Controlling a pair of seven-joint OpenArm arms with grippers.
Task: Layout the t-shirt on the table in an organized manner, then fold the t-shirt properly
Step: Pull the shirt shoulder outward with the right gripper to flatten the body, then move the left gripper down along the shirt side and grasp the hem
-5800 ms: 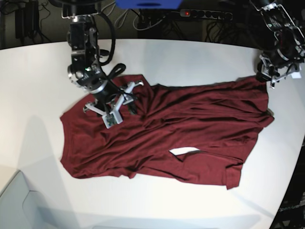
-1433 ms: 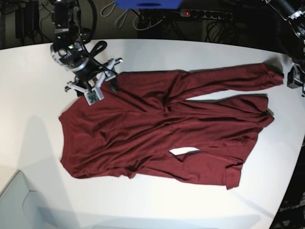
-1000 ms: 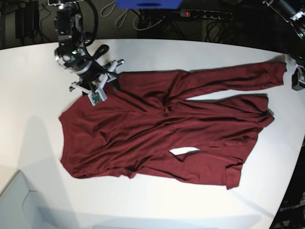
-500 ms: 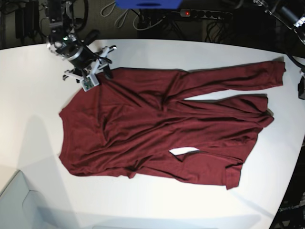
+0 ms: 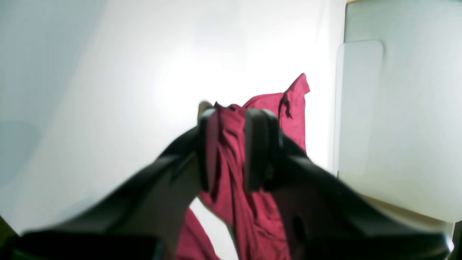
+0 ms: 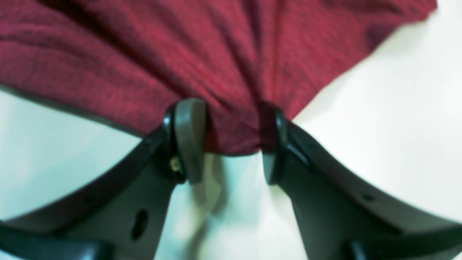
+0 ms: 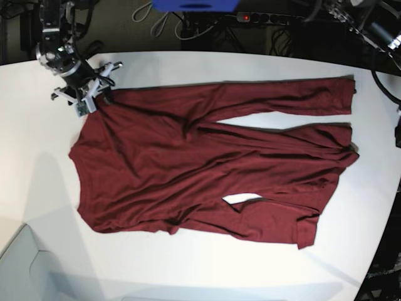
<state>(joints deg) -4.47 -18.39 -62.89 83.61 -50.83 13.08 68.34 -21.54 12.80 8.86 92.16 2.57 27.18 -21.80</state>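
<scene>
The dark maroon t-shirt (image 7: 213,169) lies spread on the white table (image 7: 250,69), with one long sleeve (image 7: 282,100) stretched along the far side. My right gripper (image 7: 94,97) is at the shirt's far left corner. In the right wrist view it (image 6: 231,119) is shut on a bunched edge of the cloth (image 6: 180,47). In the left wrist view my left gripper (image 5: 234,119) is part open and empty, with red fabric (image 5: 231,173) beyond it on the table. In the base view only a dark bit of that arm (image 7: 398,128) shows, at the right edge.
A power strip (image 7: 269,17), cables and a blue object (image 7: 194,5) lie behind the table's far edge. A pale box (image 7: 25,269) sits at the near left corner and also shows as a box (image 5: 389,126) in the left wrist view. The table's curved edge (image 7: 383,207) runs down the right.
My right gripper has dragged the shirt's corner further to the far left. The far sleeve has straightened and its cuff has slid left. The left arm has drifted down the right edge.
</scene>
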